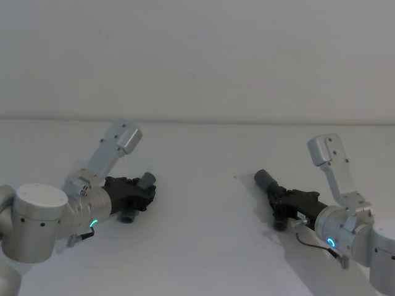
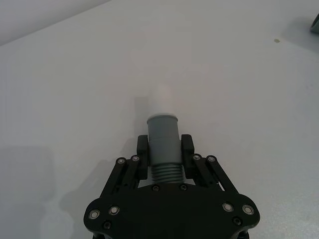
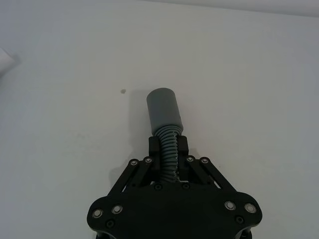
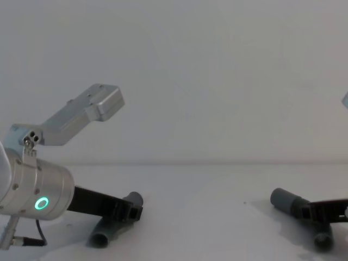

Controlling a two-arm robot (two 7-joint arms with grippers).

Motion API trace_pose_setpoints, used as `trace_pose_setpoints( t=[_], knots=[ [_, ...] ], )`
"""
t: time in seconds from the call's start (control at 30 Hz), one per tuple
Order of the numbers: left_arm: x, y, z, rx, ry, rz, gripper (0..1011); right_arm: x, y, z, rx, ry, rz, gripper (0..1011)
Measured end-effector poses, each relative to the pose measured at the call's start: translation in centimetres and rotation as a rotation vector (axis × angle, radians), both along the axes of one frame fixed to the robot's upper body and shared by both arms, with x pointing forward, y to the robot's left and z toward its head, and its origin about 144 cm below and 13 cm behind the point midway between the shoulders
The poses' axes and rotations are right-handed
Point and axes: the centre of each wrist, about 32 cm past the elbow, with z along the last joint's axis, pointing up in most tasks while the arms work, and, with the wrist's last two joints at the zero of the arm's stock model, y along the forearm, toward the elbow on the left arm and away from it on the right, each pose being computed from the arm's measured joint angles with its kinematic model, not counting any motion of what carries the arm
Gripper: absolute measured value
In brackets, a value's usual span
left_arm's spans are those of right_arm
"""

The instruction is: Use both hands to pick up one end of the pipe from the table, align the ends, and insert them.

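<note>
The pipe lies in two pieces low over the white table. My left gripper is shut on the left piece. In the left wrist view its fingers clamp the grey cuff just ahead of the ribbed hose, and the white spigot tip points forward. My right gripper is shut on the right piece. In the right wrist view its pads grip the ribbed hose behind the wide grey socket cuff. The two ends point toward each other, far apart. The chest view shows both pieces from the side.
A small dark speck marks the table between the arms. The table's far edge meets a pale wall. Each arm's silver wrist camera bracket rises above its gripper.
</note>
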Motion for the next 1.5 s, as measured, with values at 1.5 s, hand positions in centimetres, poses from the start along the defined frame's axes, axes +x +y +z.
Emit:
trace_pose_setpoints(
  t=[1.5],
  knots=[
    [2.0,-0.4,3.7,0.119,-0.266,-0.248,372,-1.2,-4.9,-0.7,0.074,-0.354,0.198,162]
  ],
)
